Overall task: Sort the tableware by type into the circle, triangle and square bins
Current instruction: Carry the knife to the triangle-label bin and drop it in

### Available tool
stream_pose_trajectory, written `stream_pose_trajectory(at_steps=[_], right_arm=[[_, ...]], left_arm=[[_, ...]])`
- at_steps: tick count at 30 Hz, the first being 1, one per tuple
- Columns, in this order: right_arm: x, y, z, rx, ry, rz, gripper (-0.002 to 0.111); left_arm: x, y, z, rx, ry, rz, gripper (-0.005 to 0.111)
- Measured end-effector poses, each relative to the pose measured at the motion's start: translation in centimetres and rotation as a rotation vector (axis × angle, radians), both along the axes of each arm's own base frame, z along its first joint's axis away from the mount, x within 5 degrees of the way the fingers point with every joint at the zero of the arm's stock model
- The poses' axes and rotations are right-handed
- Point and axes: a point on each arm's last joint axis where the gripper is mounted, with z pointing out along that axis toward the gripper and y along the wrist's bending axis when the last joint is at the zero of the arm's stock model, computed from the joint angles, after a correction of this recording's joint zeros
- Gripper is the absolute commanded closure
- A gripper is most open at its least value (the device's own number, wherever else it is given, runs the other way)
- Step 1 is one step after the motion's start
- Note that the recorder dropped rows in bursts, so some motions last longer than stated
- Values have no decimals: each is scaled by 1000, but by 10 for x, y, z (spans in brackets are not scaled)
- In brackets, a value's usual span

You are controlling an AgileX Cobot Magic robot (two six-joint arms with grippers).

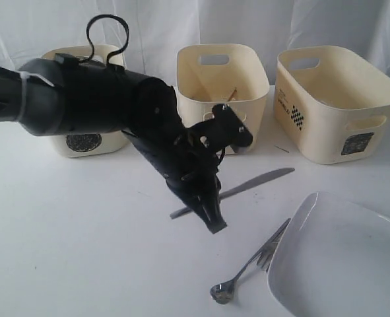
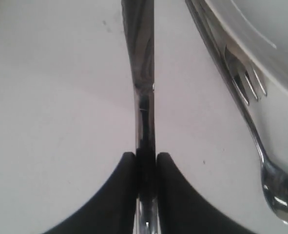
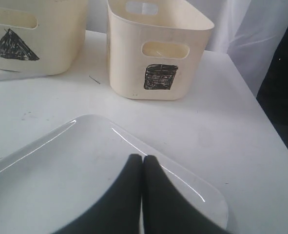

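Note:
A steel knife (image 1: 260, 179) is held slanted above the table's middle. My left gripper (image 1: 214, 223) reaches across from the left and is shut on its handle end. In the left wrist view the knife (image 2: 139, 48) runs straight out from between the left gripper's (image 2: 146, 155) jaws. The fork (image 1: 274, 243) and spoon (image 1: 224, 290) lie beside the large white plate (image 1: 340, 264) at the front right. My right gripper (image 3: 143, 158) is shut and empty above the plate (image 3: 61, 161); the exterior view does not show it. Wooden chopsticks (image 1: 231, 96) show inside the middle bin. Mugs and bowls are out of view.
Three cream bins stand at the back: the circle bin (image 1: 82, 142) on the left behind my arm, the triangle bin (image 1: 221, 79) in the middle, and the square bin (image 1: 333, 105) on the right. A thin splinter (image 1: 282, 149) lies between the last two.

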Motion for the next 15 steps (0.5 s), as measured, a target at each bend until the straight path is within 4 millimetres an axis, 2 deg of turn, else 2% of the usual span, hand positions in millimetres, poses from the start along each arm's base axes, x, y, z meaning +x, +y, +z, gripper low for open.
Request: stream_pose_trajectory(at_steps=[5,11,15], right_arm=[[0,0,0,0,0,0,108],[0,0,0,0,0,0,108],[0,0,0,1,0,0,108]], left_arm=[[10,-6,32,-139,-140,51,107],[35,-17,74,-356,-334,119,107],[61,-15,84,-427,-410,172,107]])
